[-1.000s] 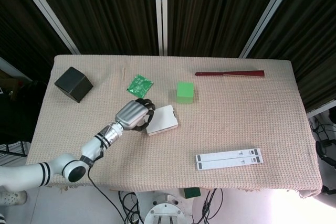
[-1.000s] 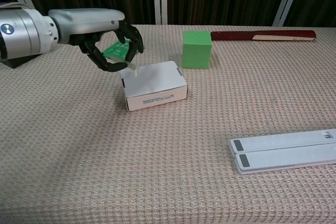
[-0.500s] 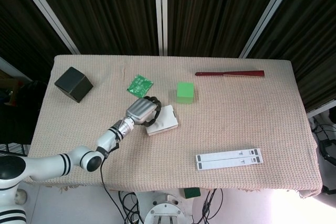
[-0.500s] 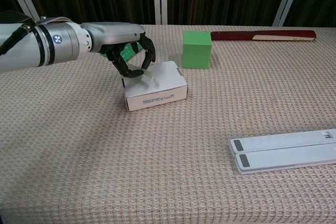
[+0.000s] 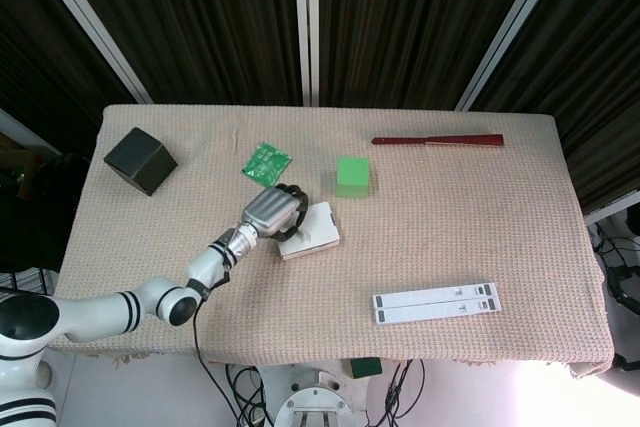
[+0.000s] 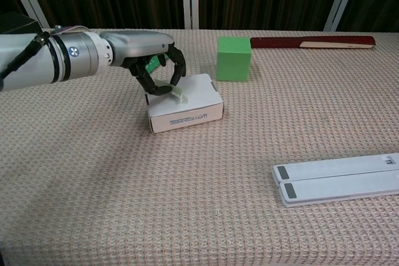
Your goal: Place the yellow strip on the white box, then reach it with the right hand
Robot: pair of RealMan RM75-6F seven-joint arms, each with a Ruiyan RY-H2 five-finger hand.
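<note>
One hand only is showing in my two cameras: the left hand (image 6: 156,70), which I am holding over the left end of the white box (image 6: 184,102). Its dark fingers (image 6: 177,66) are curling down, and between the fingertips I am pinching the yellow strip (image 6: 176,93), a small pale piece. The strip is hanging just above the top of the box, or maybe touching it; I cannot tell which from these views. In the head view the strip is showing only faintly, at the fingertips against the white box (image 5: 312,229).

The right hand is not appearing in any camera.

On the table (image 5: 470,217) I am also seeing a green cube (image 6: 234,58) behind the box and to its right, a green foil packet (image 5: 266,160) behind the hand, a black cube (image 5: 140,159) at the far left, a dark red flat stick (image 6: 312,42) along the far edge, and two white bars (image 6: 340,179) lying side by side, near the front right.
</note>
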